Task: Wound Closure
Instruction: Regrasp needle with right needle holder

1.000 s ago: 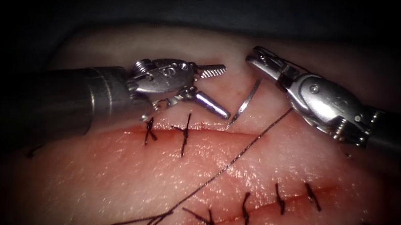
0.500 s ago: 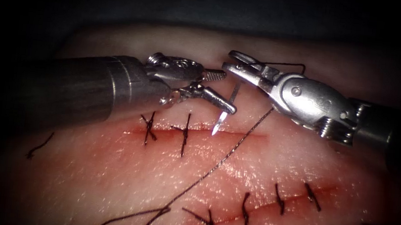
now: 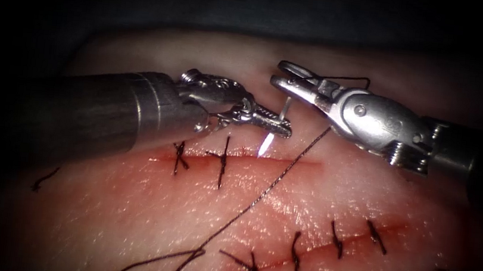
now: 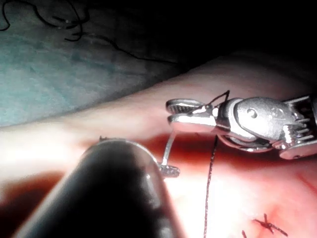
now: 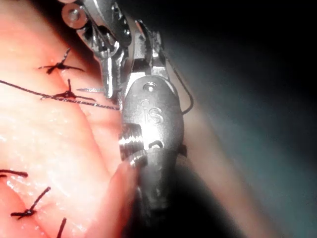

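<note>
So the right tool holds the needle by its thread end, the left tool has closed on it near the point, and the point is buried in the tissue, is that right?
Not quite: the needle's point is not buried. The endoscope view shows it bare, just above the cut in the tissue. The rest stands: the right tool holds its thread end and the left tool is closed on it near the point.

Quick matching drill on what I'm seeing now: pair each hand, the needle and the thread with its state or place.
1. left hand
2. right hand
3. needle
4. thread

a. trails across the cut
b. shut near the needle's tip
c. out of the tissue, tip just above the cut
d. shut near the needle's thread end

Pairs: 1-b, 2-d, 3-c, 4-a
</note>
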Controlling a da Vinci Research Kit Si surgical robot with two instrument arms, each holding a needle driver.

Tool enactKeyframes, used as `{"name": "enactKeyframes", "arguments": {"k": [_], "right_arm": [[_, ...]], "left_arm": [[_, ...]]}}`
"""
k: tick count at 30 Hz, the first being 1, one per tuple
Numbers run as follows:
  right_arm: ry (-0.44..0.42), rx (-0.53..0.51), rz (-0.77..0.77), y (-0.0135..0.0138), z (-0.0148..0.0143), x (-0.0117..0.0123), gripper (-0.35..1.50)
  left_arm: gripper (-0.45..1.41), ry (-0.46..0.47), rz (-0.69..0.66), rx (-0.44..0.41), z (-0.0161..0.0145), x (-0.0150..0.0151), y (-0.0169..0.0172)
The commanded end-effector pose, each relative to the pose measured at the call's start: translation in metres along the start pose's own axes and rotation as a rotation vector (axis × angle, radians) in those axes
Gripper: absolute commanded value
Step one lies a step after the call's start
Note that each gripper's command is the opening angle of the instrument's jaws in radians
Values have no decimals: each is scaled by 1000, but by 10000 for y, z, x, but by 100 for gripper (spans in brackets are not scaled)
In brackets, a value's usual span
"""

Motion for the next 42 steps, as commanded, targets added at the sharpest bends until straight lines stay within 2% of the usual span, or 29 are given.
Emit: {"name": "enactKeyframes", "arguments": {"k": [1,4,6,7,8,9,11,12,22,25,30,32,38,42], "right_arm": [[4,-1,-1,3,10,-2,-35],[2,4,47,4,8,-3,-35],[-7,17,223,5,6,-4,24],[-9,20,264,5,6,-4,47],[-7,24,284,2,5,-7,81],[-7,24,284,2,5,-7,81],[-20,16,281,0,5,-11,106],[-26,9,280,-1,5,-12,111],[-53,-101,279,-7,4,-20,99],[-72,-134,240,-15,5,-22,66],[-82,-192,210,-21,8,-23,39],[-95,-215,204,-23,11,-22,59],[-108,-237,189,-28,19,-19,39],[-109,-239,184,-29,21,-18,32]], "left_arm": [[-45,-20,8,-6,3,9,-3],[-45,-46,13,-16,0,9,-3],[-45,-52,18,-33,-5,11,-3],[-45,-57,19,-42,-8,12,-3],[-45,-44,19,-49,-12,14,-2],[-45,-44,19,-49,-12,14,-2],[-45,-30,19,-47,-16,14,-1],[-45,-27,13,-46,-17,14,-1],[-45,5,46,-35,-20,15,3],[-45,27,43,-20,-22,15,5],[-45,39,59,5,-22,15,6],[-45,40,64,14,-22,15,6],[-45,40,90,24,-21,11,7],[-45,40,103,28,-20,8,9]]}}
